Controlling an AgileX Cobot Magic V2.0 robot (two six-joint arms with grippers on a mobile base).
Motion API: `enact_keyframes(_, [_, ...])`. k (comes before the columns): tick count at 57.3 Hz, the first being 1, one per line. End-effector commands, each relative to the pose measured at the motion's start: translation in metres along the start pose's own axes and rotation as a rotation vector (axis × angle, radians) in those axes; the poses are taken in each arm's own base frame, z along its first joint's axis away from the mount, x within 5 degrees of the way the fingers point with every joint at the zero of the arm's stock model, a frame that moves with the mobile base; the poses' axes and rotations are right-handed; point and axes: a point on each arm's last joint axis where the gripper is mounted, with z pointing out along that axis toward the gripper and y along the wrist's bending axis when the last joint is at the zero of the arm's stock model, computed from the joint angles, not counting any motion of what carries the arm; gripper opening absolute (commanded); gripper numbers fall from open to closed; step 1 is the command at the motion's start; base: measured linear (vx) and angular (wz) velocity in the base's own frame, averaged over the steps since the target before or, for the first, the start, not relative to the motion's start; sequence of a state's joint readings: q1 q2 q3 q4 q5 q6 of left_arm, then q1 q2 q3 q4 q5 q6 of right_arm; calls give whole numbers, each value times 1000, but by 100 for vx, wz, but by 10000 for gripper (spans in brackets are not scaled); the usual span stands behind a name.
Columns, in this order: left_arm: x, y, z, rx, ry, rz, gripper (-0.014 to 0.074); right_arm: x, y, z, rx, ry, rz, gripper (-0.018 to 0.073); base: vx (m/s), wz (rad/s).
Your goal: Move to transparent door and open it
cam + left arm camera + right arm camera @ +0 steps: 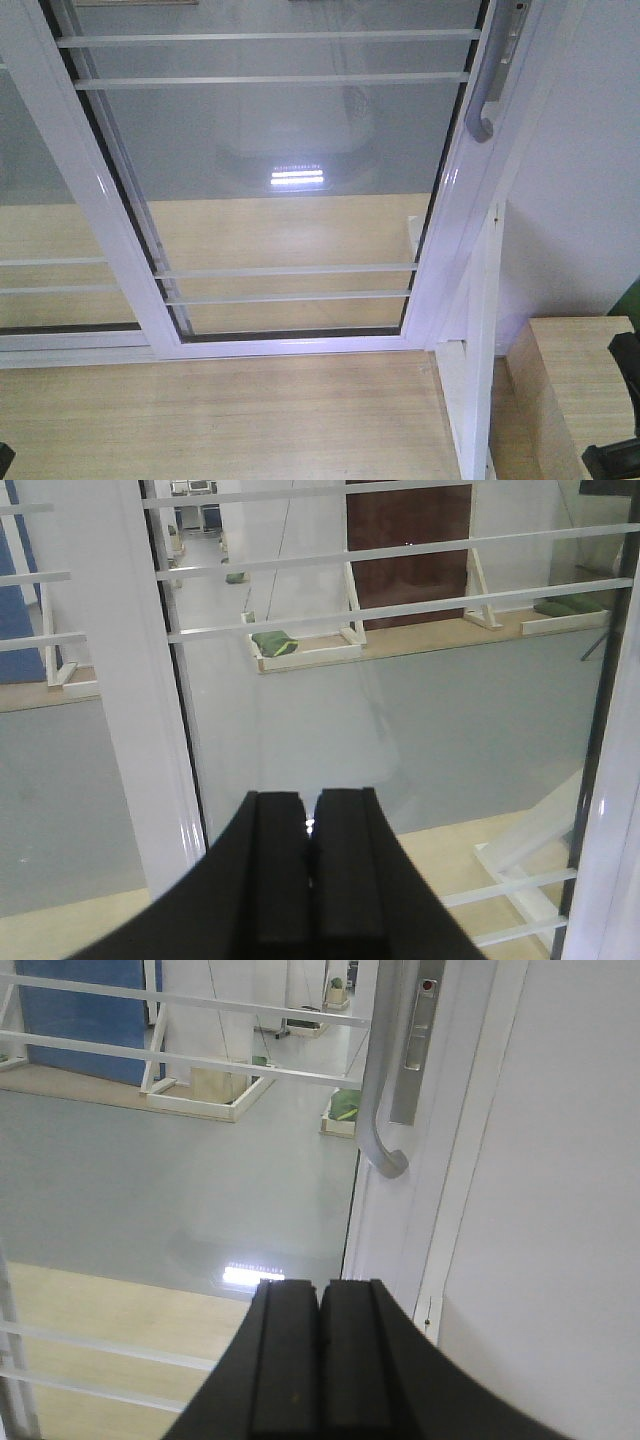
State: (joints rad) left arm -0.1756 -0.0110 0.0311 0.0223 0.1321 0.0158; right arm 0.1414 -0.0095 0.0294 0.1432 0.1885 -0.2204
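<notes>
The transparent door (280, 150) fills the front view: glass with thin white bars in a glossy white frame. Its curved silver-grey handle (487, 90) sits on the right stile, at the top right. In the right wrist view the handle (375, 1090) hangs above and slightly right of my right gripper (321, 1285), which is shut and empty, some way short of it. My left gripper (310, 805) is shut and empty, facing the door's glass (400, 710) just right of its left stile (130, 680).
A barred glass panel without a handle (40, 230) stands left of the door. A bare white post (480, 350) and a white wall (590, 180) are to the right, with a wooden box (570, 390) below. Light wooden floor (220, 420) lies in front.
</notes>
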Motion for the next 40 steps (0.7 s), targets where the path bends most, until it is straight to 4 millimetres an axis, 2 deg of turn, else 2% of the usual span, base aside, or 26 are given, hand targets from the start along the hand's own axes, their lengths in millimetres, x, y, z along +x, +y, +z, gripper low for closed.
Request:
enact_keyframes(1, [-6,0,-1,4,-90,-5,-6,-7,-2,-1,23,-90,-1,-6,7,-4])
enact_keyframes(40, [-6,0,-1,4,-90,-5,-6,-7,-2,-1,23,-90,-1,-6,4,-2])
